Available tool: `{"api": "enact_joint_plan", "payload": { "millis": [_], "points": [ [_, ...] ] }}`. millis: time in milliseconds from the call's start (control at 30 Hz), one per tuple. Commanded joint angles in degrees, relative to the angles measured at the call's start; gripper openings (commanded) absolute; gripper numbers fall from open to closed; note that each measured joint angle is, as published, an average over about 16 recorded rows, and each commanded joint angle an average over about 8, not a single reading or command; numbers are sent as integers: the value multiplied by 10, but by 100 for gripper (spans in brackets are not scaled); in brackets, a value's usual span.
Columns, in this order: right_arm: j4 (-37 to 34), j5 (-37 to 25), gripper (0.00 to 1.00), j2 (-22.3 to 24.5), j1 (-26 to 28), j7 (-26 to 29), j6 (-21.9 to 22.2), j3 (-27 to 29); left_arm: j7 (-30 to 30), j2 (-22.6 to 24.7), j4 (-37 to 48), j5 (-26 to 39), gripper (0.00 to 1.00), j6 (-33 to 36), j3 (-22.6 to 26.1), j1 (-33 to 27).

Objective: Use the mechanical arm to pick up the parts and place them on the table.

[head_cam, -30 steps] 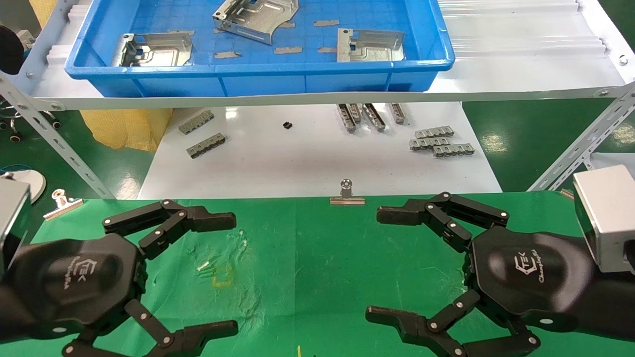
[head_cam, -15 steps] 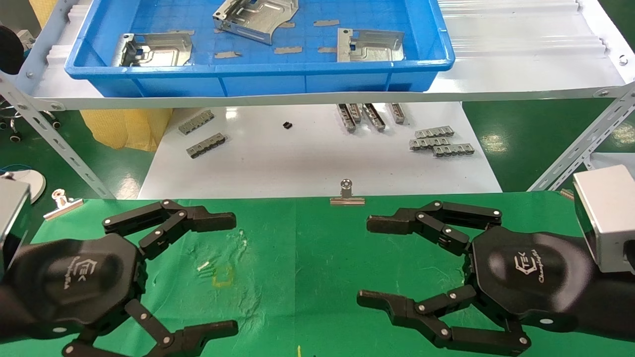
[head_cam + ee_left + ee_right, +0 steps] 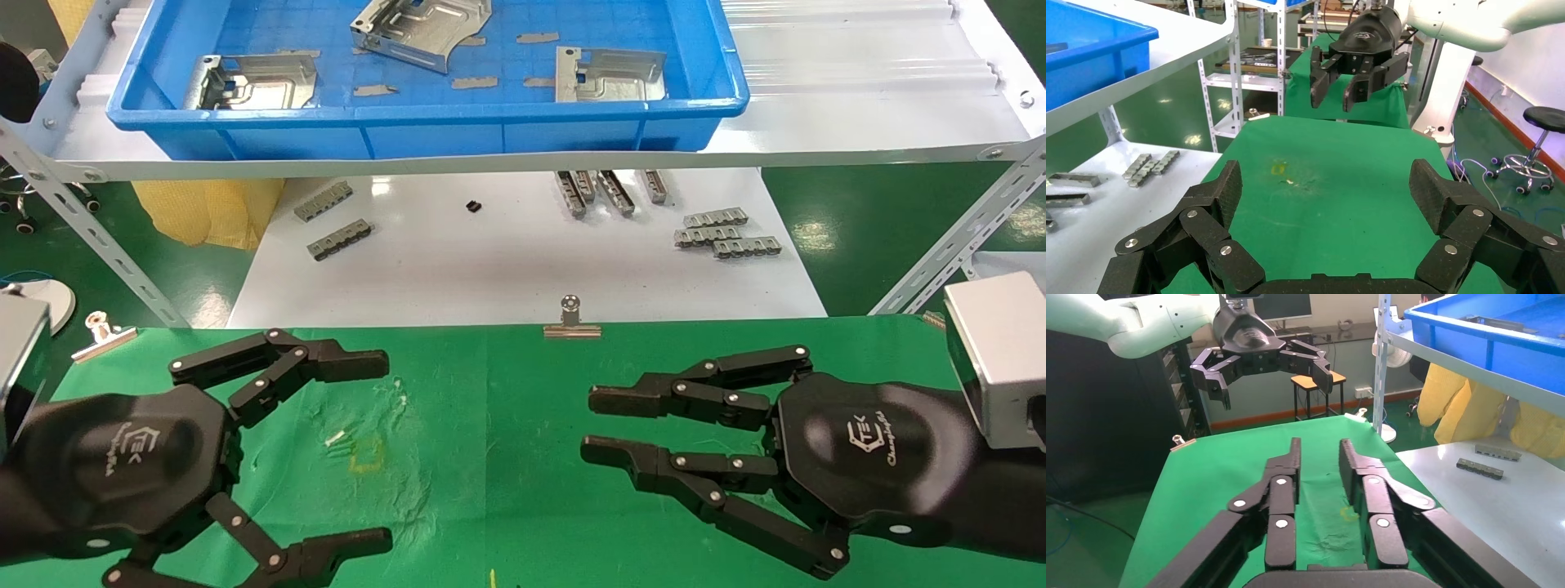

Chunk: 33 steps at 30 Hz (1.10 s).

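Note:
Three silvery sheet-metal parts lie in the blue tray (image 3: pixel 425 114) on the shelf: one at the left (image 3: pixel 253 82), one tilted at the back (image 3: pixel 421 28), one at the right (image 3: pixel 609 75). My left gripper (image 3: pixel 386 451) hovers wide open and empty over the left of the green cloth table (image 3: pixel 507 425); it also shows in the left wrist view (image 3: pixel 1327 190). My right gripper (image 3: pixel 586 424) hovers over the right of the cloth, its fingers drawn almost together with a narrow gap, holding nothing; it also shows in the right wrist view (image 3: pixel 1319 447).
A yellow mark (image 3: pixel 365 455) sits on the cloth between the grippers. Grey notched strips (image 3: pixel 723 233) lie on the white tabletop beyond the cloth. Binder clips (image 3: pixel 572 322) hold the cloth's far edge. The shelf board overhangs the white tabletop.
My right gripper's fingers have closed steadily from wide open to nearly together. The left gripper and the parts have not moved.

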Motion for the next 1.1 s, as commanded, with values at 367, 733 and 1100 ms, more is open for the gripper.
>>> {"api": "enact_joint_plan", "payload": {
  "millis": [367,733,1100],
  "points": [
    [0,0,0,0,0,0,0,0,-1,0,1,2,100,-3,0,-4],
    [0,0,0,0,0,0,0,0,-48,63,94,115,100,-80,35,-189],
    [0,0,0,0,0,0,0,0,-36,260,430,330,100,-216,136,-469]
  ]
}}
